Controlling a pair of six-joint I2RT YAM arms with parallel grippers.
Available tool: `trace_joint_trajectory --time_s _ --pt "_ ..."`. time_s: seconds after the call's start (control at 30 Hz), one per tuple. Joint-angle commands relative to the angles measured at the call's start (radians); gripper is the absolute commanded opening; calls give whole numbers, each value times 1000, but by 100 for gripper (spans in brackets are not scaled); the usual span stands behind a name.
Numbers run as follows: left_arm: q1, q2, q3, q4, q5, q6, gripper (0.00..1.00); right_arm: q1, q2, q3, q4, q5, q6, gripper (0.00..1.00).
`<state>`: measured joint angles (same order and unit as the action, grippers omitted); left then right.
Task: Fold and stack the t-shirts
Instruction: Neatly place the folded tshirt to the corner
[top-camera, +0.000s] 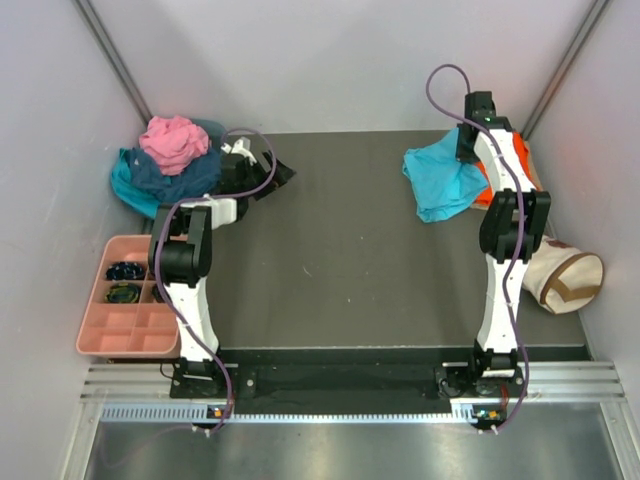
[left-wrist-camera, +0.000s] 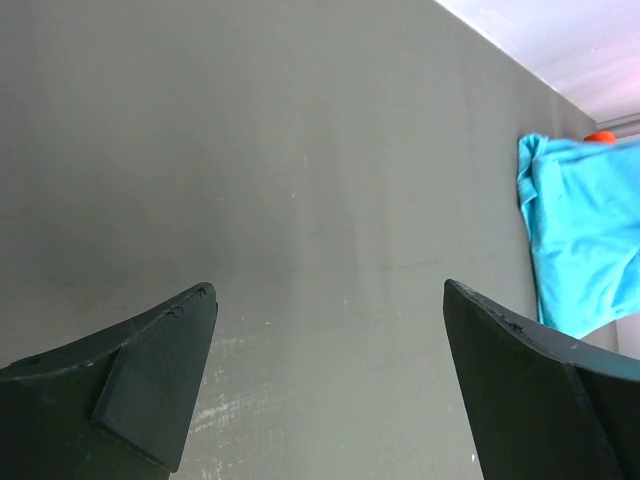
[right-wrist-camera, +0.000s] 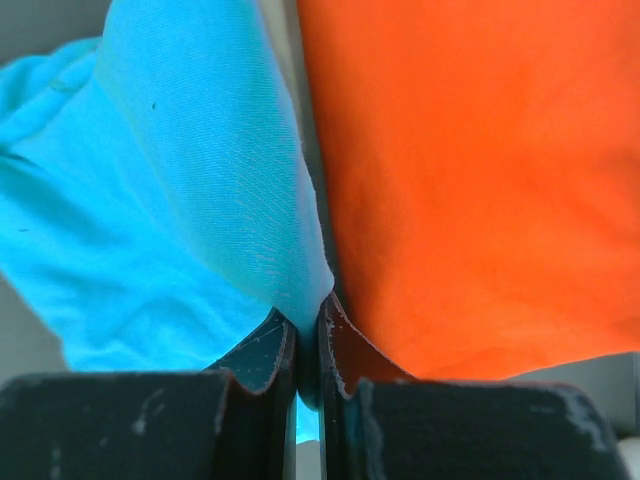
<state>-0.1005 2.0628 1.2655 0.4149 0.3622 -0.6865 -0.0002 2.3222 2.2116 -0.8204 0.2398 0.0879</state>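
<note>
A bright turquoise t-shirt (top-camera: 440, 182) is held up at one edge at the far right of the dark table, with an orange t-shirt (top-camera: 519, 158) beside it, partly behind the right arm. My right gripper (top-camera: 467, 150) is shut on a fold of the turquoise t-shirt (right-wrist-camera: 170, 200), pinched between the fingertips (right-wrist-camera: 305, 300), with the orange t-shirt (right-wrist-camera: 460, 180) right beside it. Pink (top-camera: 172, 142), navy (top-camera: 188, 174) and teal (top-camera: 127, 187) t-shirts sit heaped at the far left. My left gripper (top-camera: 262, 165) hangs next to that heap, open and holding nothing (left-wrist-camera: 330, 290). It faces across the table toward the turquoise t-shirt (left-wrist-camera: 585, 240).
A cream canvas bag (top-camera: 566, 281) with a brown strap lies at the right edge, next to the right arm. A pink compartment tray (top-camera: 110, 330) with small dark items sits at the left, near the left arm's base. White walls enclose the table on three sides.
</note>
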Motion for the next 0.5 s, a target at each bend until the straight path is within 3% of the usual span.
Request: trace_joint_trajectory --time_s 0.0,0.47 --pt "2 8 -14 58 29 -5 99 -20 -47 83 70 -26 -1 0" --pt "2 8 -41 59 26 10 99 -73 -106 123 99 -24 32 0"
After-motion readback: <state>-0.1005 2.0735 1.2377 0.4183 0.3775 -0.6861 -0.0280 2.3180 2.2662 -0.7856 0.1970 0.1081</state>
